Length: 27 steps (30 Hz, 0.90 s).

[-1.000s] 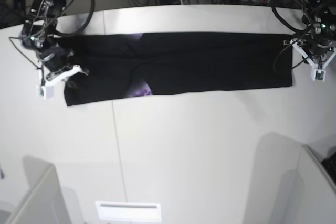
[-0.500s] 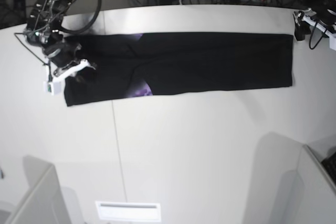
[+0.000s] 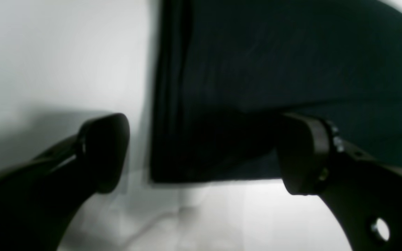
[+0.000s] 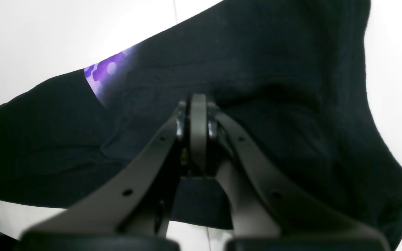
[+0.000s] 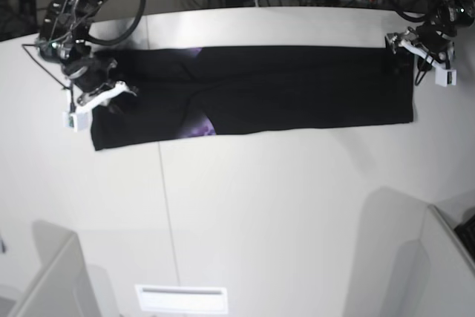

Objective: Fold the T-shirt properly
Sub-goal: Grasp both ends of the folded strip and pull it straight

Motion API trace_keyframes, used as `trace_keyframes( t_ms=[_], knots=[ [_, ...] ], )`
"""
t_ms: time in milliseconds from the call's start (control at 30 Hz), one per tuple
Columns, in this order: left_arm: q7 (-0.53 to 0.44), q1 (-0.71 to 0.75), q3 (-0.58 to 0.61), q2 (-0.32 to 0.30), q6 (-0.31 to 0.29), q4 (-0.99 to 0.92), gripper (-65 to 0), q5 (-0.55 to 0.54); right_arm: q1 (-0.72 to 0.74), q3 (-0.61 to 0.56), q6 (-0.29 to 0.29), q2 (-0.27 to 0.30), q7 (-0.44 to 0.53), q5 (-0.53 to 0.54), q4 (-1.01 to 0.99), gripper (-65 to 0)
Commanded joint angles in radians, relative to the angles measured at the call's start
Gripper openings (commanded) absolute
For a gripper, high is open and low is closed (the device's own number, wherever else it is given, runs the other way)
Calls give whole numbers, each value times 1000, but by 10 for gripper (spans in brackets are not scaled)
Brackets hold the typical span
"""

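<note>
Left wrist: left gripper spread wide, holding nothing, straddling the T-shirt corner edge on the table.

Right wrist: right gripper clamped tight; cloth pinched or not, cannot tell. Purple print peeks out.

Base: shirt lies as a long folded strip across the table's far side. Risk: uneven corner grabs could skew the fold. Plenty of open table in front.

Right gripper hides the T-shirt fold beneath its tips

No legible text, label or number anywhere in view.
</note>
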Motion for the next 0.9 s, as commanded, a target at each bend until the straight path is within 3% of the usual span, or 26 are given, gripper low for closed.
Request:
trace_keyframes(
  t_ms=[0,133,200,267,533,567,767,867],
  knots=[
    [5,-7,9,-14,-5,-6,-13,-3,2,3,7,8,18,15,19,-650],
    [5,-11,15,-14,-5,-17,-21,-3,2,3,7,8,18,15,19,-650],
    [5,-11,15,-14,-5,-17,-71,-3,2,3,7,8,18,15,19,-650],
    [5,-11,15,-14,-5,-17,-160,-3,2,3,7,8,18,15,19,-650],
    [8,-11,15,-14,-5,-18,-625,-1,2,3,8,8,18,17,19,-650],
    [7,-11,15,-14,-5,-18,-650,-1,1,3,8,8,18,29,19,-650],
    [3,-11,4,-37,-5,-6,-650,-1,-38,3,8,36,18,195,19,-650],
    [3,-8,4,-59,-5,35,-650,-1,-41,3,8,46,18,216,19,-650]
  ],
)
